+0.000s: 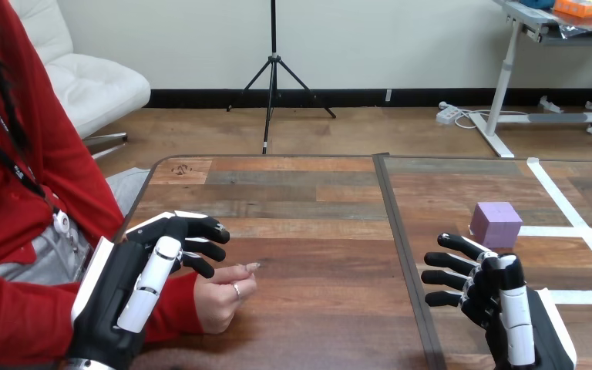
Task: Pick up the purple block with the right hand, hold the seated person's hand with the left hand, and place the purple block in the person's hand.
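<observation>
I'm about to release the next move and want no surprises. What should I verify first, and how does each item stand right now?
1. Purple block sits free on the table, nothing on it: ok.
2. Right hand open and holding nothing: ok.
3. Right hand touching the block: not ok, a gap lies between them.
4. Stretch of table between right hand and block unobstructed: ok.
5. Person's hand opened to receive the block: not ok, it rests loosely curled on the table.
6. Left hand holding the person's hand: cannot tell; it sits over the wrist.
</observation>
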`<state>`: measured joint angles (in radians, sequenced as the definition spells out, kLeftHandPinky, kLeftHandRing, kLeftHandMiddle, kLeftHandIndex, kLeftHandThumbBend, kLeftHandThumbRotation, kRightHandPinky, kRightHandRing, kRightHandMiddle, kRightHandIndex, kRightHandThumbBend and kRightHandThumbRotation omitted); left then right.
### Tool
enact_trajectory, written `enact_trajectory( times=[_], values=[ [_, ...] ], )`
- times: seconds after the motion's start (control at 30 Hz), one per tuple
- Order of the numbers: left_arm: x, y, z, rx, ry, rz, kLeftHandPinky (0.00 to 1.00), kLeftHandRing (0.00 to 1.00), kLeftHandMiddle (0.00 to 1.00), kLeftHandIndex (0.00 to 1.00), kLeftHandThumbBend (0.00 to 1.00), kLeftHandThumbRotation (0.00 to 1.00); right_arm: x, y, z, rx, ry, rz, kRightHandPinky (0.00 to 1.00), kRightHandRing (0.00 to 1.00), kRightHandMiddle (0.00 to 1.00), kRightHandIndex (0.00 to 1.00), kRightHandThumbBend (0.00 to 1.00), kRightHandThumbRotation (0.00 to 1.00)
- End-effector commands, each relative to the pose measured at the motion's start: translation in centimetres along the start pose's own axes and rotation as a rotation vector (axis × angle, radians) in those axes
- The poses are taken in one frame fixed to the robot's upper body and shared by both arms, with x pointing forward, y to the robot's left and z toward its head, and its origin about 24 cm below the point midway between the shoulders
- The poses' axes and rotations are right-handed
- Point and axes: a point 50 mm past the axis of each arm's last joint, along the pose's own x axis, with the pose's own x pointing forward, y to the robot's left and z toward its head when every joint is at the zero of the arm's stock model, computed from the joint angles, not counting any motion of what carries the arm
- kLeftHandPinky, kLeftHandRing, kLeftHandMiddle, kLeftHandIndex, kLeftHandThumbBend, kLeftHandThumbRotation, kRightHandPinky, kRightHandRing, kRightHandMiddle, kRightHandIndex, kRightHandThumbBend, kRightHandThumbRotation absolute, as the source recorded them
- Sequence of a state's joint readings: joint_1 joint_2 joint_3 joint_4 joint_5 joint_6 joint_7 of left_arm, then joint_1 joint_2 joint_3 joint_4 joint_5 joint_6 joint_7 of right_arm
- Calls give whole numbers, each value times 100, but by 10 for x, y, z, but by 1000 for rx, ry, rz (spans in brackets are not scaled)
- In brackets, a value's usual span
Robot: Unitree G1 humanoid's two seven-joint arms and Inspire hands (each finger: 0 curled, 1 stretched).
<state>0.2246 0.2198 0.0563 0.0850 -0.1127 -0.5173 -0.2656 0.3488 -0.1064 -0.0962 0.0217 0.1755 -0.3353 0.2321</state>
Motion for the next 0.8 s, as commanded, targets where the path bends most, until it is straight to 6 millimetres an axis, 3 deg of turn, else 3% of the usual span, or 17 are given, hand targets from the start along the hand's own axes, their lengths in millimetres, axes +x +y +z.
enact_trajectory(
  times=[0.0,0.77],
  values=[
    [16,3,15,1,-100,6,46,57,62,57,41,95,25,0,20,-65,-108,19,59,69,72,76,75,100],
    [20,4,17,36,-120,-16,45,56,60,55,36,96,98,-30,48,-294,-135,-10,66,74,76,78,69,100]
  ],
)
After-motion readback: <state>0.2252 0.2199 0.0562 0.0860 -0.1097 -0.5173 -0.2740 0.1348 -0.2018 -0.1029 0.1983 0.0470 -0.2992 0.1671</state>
